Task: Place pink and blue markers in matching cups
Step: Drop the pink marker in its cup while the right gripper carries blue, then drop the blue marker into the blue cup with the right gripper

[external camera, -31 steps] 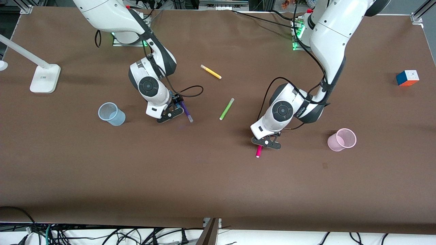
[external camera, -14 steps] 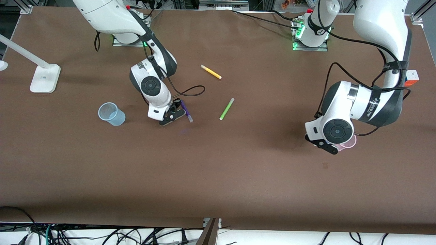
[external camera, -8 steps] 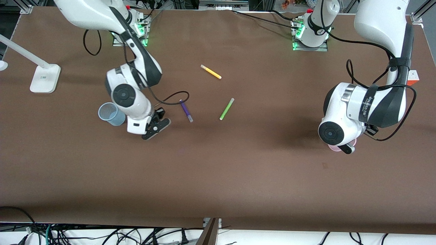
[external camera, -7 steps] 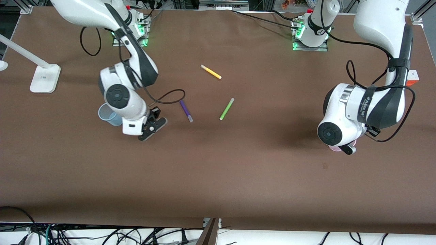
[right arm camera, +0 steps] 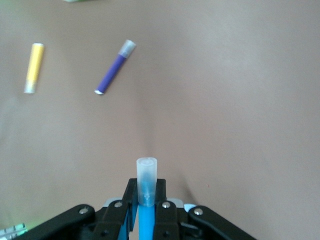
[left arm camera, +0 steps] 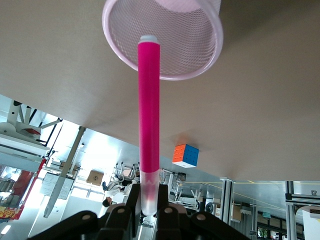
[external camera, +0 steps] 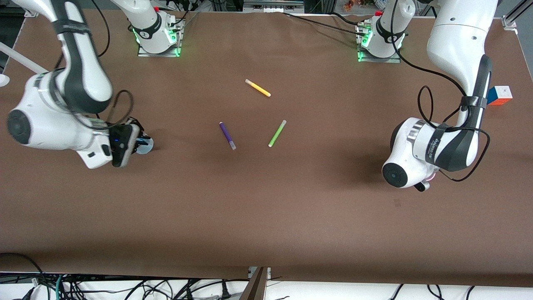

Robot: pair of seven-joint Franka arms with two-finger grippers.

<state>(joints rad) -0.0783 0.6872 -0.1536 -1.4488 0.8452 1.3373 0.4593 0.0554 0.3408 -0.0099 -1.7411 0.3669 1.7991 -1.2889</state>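
Note:
My left gripper (external camera: 422, 186) hangs over the pale pink cup (external camera: 432, 176), which the arm mostly hides in the front view. In the left wrist view the gripper (left arm camera: 149, 202) is shut on the pale cap of the hot-pink marker (left arm camera: 149, 110). The marker's other end points into the mouth of the pink cup (left arm camera: 200, 55). My right gripper (external camera: 132, 143) is at the pale blue cup (external camera: 146, 145). In the right wrist view it (right arm camera: 146, 197) is shut on the bright blue marker (right arm camera: 146, 222), whose pale grey end sticks out past the fingers.
A purple pen (external camera: 227, 135), a green pen (external camera: 277, 133) and a yellow pen (external camera: 257, 88) lie mid-table. The purple pen (right arm camera: 114, 70) and the yellow pen (right arm camera: 34, 67) also show in the right wrist view. A colour cube (external camera: 498, 95) sits toward the left arm's end.
My right arm has swung from beside the purple pen to the blue cup, carrying the blue marker. My left arm carried the pink marker to the pink cup and has shifted only slightly since.

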